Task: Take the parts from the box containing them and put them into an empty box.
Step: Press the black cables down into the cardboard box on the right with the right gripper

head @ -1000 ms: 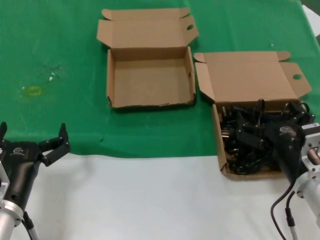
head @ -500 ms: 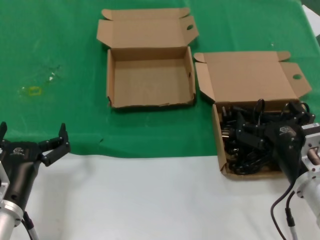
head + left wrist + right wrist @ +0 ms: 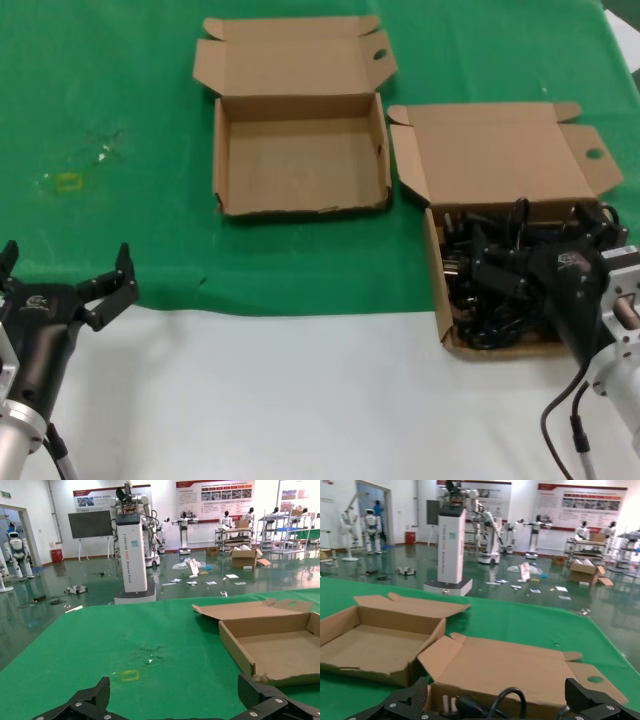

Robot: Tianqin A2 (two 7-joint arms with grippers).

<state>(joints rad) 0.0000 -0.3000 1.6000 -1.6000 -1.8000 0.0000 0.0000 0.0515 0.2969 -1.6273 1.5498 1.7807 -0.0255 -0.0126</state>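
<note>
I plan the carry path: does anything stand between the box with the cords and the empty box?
Nothing visible does. The full box and the empty box sit side by side on the green mat, with only bare mat between them.

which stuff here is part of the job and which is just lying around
Job:
- cords, in the full box
- empty box
- right gripper, open over the cords
- left gripper, open, parked at the near left

Lying about:
- yellow mark and scuffs on the green mat
</note>
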